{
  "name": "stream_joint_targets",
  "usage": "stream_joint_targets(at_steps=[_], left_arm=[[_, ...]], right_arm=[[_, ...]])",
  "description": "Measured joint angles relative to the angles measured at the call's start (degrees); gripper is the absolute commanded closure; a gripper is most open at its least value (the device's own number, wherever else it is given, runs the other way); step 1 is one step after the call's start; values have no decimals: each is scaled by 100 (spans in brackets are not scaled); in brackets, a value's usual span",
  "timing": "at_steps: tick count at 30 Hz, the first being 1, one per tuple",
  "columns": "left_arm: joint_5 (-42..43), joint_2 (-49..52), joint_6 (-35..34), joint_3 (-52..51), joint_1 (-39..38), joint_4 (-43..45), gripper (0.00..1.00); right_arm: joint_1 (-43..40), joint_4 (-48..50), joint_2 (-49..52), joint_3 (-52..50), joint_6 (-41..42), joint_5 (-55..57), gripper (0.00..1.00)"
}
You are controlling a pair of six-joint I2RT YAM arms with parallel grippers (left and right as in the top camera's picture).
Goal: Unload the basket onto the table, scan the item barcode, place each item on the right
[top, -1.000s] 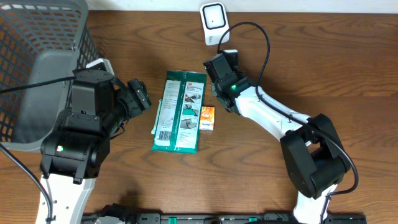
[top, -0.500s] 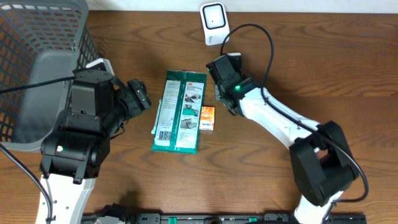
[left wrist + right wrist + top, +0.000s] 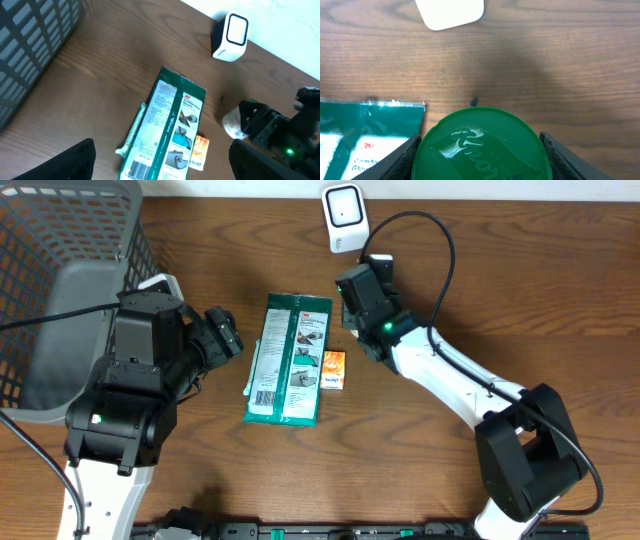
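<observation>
The round green-lidded container (image 3: pixel 480 145) is pinched between the jaws of the right gripper (image 3: pixel 480 167), just short of the white box-shaped barcode scanner (image 3: pixel 450 12). The left gripper (image 3: pixel 222 335), jaws spread around nothing, hangs well apart from the scanner, past the flat green plastic packet (image 3: pixel 290 360).

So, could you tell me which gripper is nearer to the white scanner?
Right. The right gripper, holding a green-lidded jar, is just in front of the white scanner; the left gripper is well off to its left, beyond the green packet.
</observation>
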Motion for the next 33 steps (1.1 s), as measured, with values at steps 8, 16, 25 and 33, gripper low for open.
stream_joint_targets(at_steps=[8,16,25,33], left_arm=[[0,0,0,0,0,0,14],[0,0,0,0,0,0,14],[0,0,0,0,0,0,14],[0,0,0,0,0,-2,14]], right_arm=[[-39,1456,0,-793,72,575,41],[-404,1711,0,-898,-291,1019,44],[-658,1786,35,-903,-343,927,41],[-658,1755,208,-903,-337,894,40]])
